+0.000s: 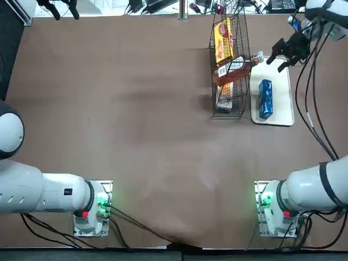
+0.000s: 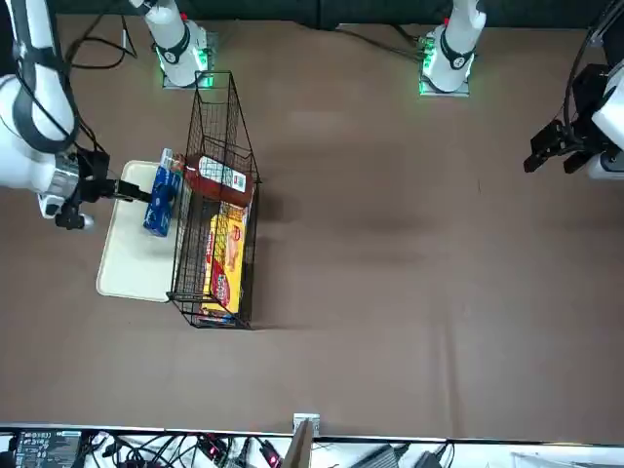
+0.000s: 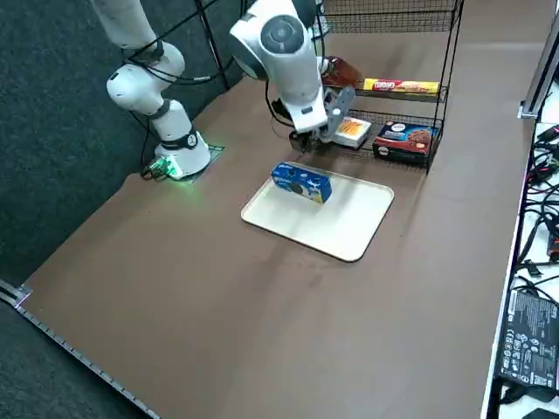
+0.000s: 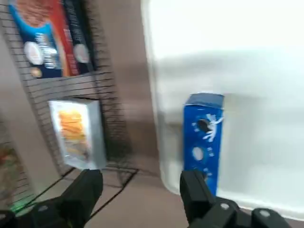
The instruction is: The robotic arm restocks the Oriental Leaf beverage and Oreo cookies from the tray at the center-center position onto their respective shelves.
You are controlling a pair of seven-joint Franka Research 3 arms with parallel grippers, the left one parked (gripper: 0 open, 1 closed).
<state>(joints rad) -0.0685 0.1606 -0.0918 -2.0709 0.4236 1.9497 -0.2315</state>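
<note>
The Oriental Leaf beverage [image 1: 238, 68] lies on its side on an upper tier of the black wire shelves [image 1: 214, 81], white cap poking out toward the tray. In the front view the bottle [image 2: 213, 175] shows its red-brown liquid through the wires. The blue Oreo cookies [image 1: 265, 99] packet rests on the white tray [image 1: 283, 109] beside the rack. My right gripper [image 1: 275, 62] hovers over the tray's far end, just off the bottle's cap, open and empty. In the wrist view the gripper [image 4: 142, 187] has the Oreo cookies [image 4: 202, 137] beyond one finger.
The shelves also hold a yellow-and-red snack packet on the bottle's tier and, lower down, boxed snacks [image 3: 402, 138]. The rack [image 3: 441, 96] stands right against the tray's [image 3: 349, 227] long side. Brown tabletop [image 1: 136, 109] spreads to the left of the rack.
</note>
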